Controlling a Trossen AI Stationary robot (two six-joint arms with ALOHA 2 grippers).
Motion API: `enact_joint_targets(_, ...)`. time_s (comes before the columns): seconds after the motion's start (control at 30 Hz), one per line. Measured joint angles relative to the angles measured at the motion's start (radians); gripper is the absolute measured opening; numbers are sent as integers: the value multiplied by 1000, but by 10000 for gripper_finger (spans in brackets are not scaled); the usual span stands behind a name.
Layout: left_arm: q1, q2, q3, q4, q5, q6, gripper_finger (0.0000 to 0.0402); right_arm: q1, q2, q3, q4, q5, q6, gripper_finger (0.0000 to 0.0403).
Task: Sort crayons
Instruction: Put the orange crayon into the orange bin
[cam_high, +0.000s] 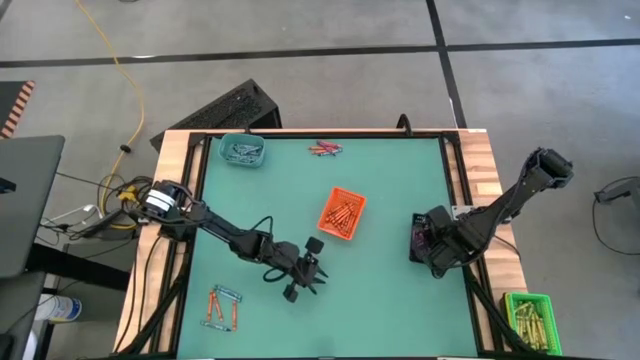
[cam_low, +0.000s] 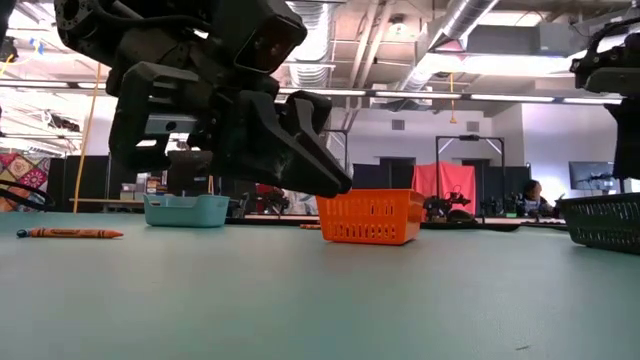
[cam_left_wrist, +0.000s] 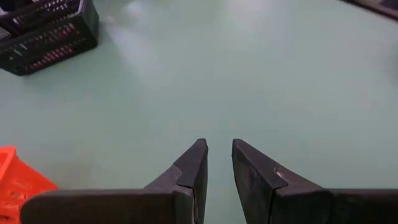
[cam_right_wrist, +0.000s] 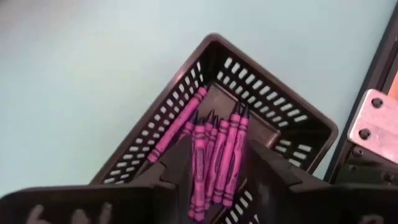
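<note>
the right gripper is seen hovering over the black basket, its jaws parted and nothing pinched between them; pink crayons lie loose on the basket floor directly below. the left gripper hangs low over bare mat, on the near side of the orange basket, jaws narrowly parted with nothing seen in the gap.

loose crayons are noted in two places: a mixed orange and blue group well to the left of the orange basket and nearer the front edge, and a small reddish cluster beyond it. whether that far cluster is one colour cannot be told from overhead.

risks judged:
- basket wall could be snagged if the right gripper is lifted off-line.
- close-lying crayons in the mixed group could be pinched two at once, and colours mis-sorted.
- round crayons could be rolled away by a glancing fingertip.
</note>
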Motion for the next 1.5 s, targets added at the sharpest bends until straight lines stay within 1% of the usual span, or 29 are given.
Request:
enact_joint_targets(0.17, -1, -36, 0, -63, -62, 11, 64, 2, 0, 0, 10, 51, -34, 146)
enact_joint_targets(0.33, -1, -128, 0, -241, -153, 21, 64, 1, 0, 18, 13, 95, -86, 139)
enact_joint_targets(0.43, -3, -206, 0, -406, -220, 0, 64, 2, 0, 47, 16, 140, -137, 135)
enact_joint_targets(0.5, -4, -258, 0, -542, -274, -43, 64, 1, 0, 70, 26, 174, -180, 133)
enact_joint_targets(0.6, -6, -344, 1, -799, -356, -145, 64, 1, 0, 92, 73, 227, -276, 133)
enact_joint_targets(0.67, -6, -396, 1, -984, -382, -215, 64, 1, 0, 99, 120, 260, -347, 133)
enact_joint_targets(0.77, -6, -469, 1, -1210, -385, -327, 64, -1, 0, 100, 186, 297, -446, 133)
enact_joint_targets(0.9, -6, -547, 1, -1433, -371, -459, 64, -1, 4, 100, 247, 354, -536, 133)
enact_joint_targets(1.0, 10, -571, 1, -1557, -329, -573, 64, -1, 6, 100, 284, 376, -583, 133)
enact_joint_targets(1.13, 57, -572, 1, -1672, -258, -792, 64, -1, 20, 100, 329, 378, -637, 133)
enact_joint_targets(1.23, 79, -572, 0, -1725, -223, -923, 64, -1, 41, 100, 351, 378, -672, 133)
enact_joint_targets(1.33, 81, -572, 0, -1737, -208, -967, 64, -1, 69, 100, 372, 377, -702, 133)
enact_joint_targets(1.4, 81, -572, 0, -1711, -194, -927, 64, -1, 89, 100, 378, 377, -712, 133)
enact_joint_targets(1.5, 75, -572, 0, -1624, -164, -823, 64, -1, 120, 100, 381, 377, -714, 133)
